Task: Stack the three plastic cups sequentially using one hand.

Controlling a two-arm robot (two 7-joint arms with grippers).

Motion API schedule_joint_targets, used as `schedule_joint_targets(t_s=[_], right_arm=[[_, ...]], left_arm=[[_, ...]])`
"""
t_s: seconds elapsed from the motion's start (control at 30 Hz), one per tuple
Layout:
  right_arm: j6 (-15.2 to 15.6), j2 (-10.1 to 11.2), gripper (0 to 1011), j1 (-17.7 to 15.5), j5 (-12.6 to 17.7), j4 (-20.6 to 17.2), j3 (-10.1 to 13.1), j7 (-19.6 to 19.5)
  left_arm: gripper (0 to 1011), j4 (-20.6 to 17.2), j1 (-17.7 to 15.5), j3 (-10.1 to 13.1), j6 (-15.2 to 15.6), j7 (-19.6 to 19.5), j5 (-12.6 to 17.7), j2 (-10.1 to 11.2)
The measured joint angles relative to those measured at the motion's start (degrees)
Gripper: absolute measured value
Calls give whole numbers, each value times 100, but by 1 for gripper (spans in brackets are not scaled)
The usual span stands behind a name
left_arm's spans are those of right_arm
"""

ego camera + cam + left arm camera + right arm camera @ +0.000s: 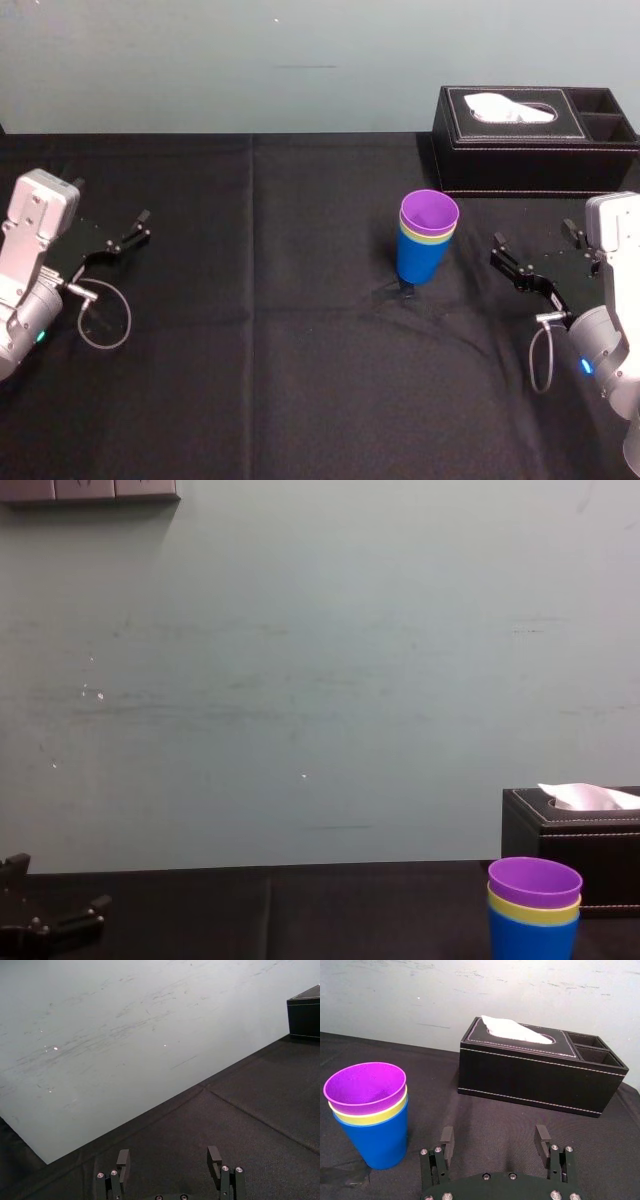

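Right gripper (pixel 494 1136): I hold it at the right edge of the head view, level with the cup stack. Its fingers stand apart with nothing between them.

Left gripper (pixel 169 1156): it rests at the left edge of the head view, well apart from the cups. Its fingers are also apart and empty.

Cups: all three are nested upright, right of centre in the head view.
- The blue cup (pixel 414 264) is outermost and stands on the black cloth (pixel 250 350).
- The yellow-green cup (pixel 372 1117) sits inside it, showing just a rim band.
- The purple cup (pixel 430 212) is innermost.

The black tissue box (pixel 520 150) stands in the upper right of the frame, behind the stack and not touching it.
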Motion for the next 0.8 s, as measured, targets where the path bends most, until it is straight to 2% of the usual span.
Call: schedule_joint_targets(t_s=[0.8], right_arm=[[0, 0, 1003, 0, 0, 0, 0, 0]], left_arm=[[1011, 0, 0, 0, 0, 0, 0, 0]])
